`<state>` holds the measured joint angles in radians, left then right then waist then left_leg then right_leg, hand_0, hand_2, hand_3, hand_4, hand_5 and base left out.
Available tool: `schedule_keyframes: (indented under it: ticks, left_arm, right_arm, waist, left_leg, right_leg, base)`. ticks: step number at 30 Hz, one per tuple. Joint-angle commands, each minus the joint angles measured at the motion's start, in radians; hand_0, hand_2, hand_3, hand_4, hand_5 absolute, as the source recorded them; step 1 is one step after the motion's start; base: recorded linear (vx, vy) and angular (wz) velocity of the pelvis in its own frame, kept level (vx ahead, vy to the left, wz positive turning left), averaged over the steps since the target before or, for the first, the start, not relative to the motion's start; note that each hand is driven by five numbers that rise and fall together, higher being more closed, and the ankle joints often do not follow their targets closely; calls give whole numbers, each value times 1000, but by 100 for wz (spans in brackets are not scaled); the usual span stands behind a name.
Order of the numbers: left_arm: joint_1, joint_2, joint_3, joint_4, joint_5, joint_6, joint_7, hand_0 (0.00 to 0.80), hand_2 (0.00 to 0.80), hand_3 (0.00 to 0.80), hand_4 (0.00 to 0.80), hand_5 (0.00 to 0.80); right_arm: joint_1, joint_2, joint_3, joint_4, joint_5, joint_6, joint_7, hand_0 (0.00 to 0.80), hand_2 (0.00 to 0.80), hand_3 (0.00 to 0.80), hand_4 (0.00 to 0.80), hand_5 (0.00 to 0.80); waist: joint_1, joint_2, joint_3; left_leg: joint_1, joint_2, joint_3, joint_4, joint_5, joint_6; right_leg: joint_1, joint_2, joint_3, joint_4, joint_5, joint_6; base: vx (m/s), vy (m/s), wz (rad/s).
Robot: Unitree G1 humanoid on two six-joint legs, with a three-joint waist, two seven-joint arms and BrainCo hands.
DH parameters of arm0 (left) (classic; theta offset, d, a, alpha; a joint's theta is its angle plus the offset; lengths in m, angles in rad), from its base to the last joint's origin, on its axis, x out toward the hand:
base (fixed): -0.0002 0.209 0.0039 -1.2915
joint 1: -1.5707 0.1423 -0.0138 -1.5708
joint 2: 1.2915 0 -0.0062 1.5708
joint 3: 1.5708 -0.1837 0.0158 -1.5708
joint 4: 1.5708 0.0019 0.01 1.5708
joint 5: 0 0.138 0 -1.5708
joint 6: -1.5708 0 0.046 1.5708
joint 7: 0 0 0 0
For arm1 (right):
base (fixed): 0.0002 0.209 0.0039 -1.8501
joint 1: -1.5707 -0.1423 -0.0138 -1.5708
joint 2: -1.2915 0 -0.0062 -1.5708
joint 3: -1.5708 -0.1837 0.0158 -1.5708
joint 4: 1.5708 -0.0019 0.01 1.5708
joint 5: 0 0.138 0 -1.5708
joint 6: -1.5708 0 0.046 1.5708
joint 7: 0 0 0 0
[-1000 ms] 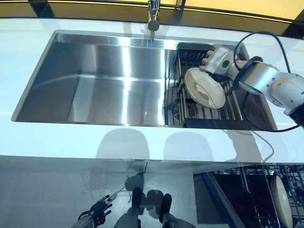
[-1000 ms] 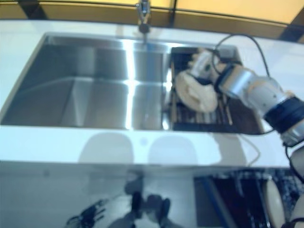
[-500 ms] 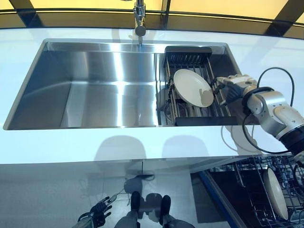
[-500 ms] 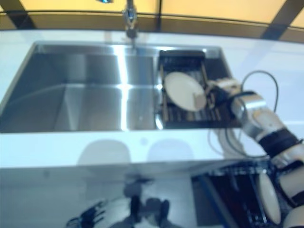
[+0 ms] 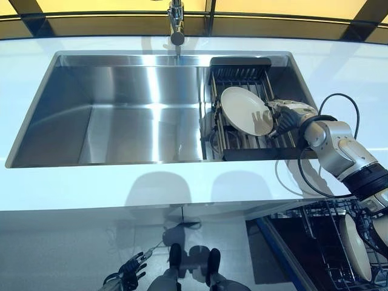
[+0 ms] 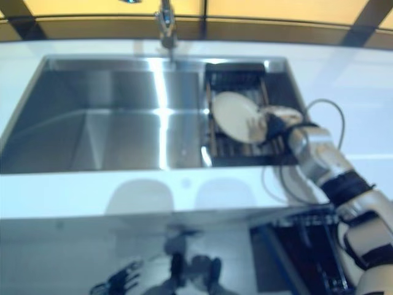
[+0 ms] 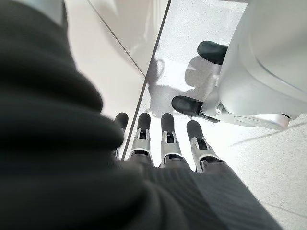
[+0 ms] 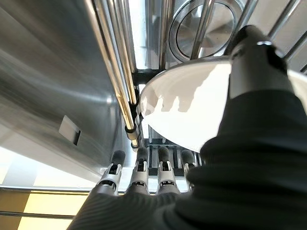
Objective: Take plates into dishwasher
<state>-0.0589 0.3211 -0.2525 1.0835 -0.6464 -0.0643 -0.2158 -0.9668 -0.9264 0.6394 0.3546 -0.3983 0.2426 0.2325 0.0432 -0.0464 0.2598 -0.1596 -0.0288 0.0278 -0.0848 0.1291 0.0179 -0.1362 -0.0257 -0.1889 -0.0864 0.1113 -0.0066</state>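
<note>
While a round cream-white plate (image 5: 245, 110) leans tilted in the dark wire dish rack (image 5: 248, 109) at the right end of the stainless steel sink (image 5: 145, 109), we see our right hand (image 5: 286, 115) at the plate's right edge. In the right wrist view the plate's glossy face shows the shadow of the fingers (image 8: 139, 175), which run straight in a row clear of its edge, while the dark-tipped thumb (image 8: 254, 52) lies across its front rim; the hand is open and does not grip the plate yet. The plate is the only dish we can make out in the rack, and the sink's main basin beside it holds nothing we can see below the chrome tap (image 5: 176, 24). Lower right, the dishwasher's wire basket (image 5: 327, 242) carries another pale plate (image 5: 354, 245) standing on edge. Our left hand (image 7: 168, 139) hangs low over the pale floor (image 7: 297, 158), fingers straight and relaxed.
</note>
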Motion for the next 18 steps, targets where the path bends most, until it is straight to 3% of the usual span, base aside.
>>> schedule_keyframes:
  ticks: [1, 18]
  left_arm:
    - [-20, -16, 14, 28, -3, -22, 2, 0, 0, 0, 0, 0]
    - [-32, -18, 8, 21, -3, -11, 12, 0, 0, 0, 0, 0]
  right_arm:
    - [-28, -2, -40, -37, 5, 10, -31, 0, 0, 0, 0, 0]
    - [-68, 45, -8, -102, 2, 32, -4, 0, 0, 0, 0, 0]
  waist:
    - [9, -19, 7]
    - [21, -26, 10]
  left_leg:
    - [43, -9, 26, -2, -104, 5]
    - [38, -10, 23, -2, -101, 4]
  right_leg:
    - [41, -28, -24, -1, -56, 59]
    - [38, -29, -31, -1, -53, 60]
  base:
    - [0, 0, 0]
    - [0, 0, 0]
